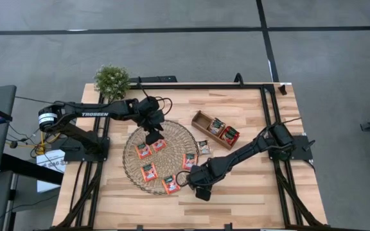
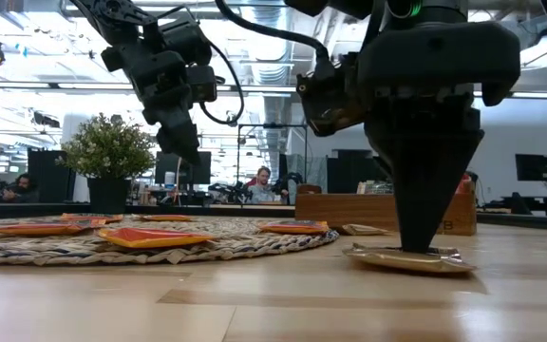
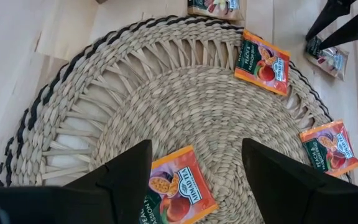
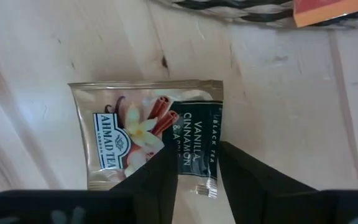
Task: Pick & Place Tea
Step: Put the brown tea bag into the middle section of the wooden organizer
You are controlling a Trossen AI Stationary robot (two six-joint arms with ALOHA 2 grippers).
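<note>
Pinching a pale-and-dark flat square tea sachet off bare wood beside the round woven wicker mat.

We saw the right gripper narrowed over its edge, grip not clear; it looked light, thin, slippery, so we'd take an edge. Left gripper hung wide over an orange sachet; wooden tray stood clear.

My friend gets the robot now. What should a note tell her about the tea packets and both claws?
Right gripper: down on the bare wood beside the mat, fingers either side of the pale-and-dark vanilla tea sachet's edge, not lifted.
Left gripper: open, above a red-orange tea sachet on the round woven wicker mat.
Things: five red-orange sachets lie on the mat; another pale sachet lies on the table between mat and tray.
Done: two sachets are in the brown wooden compartment tray.
Left: all the others.
</note>
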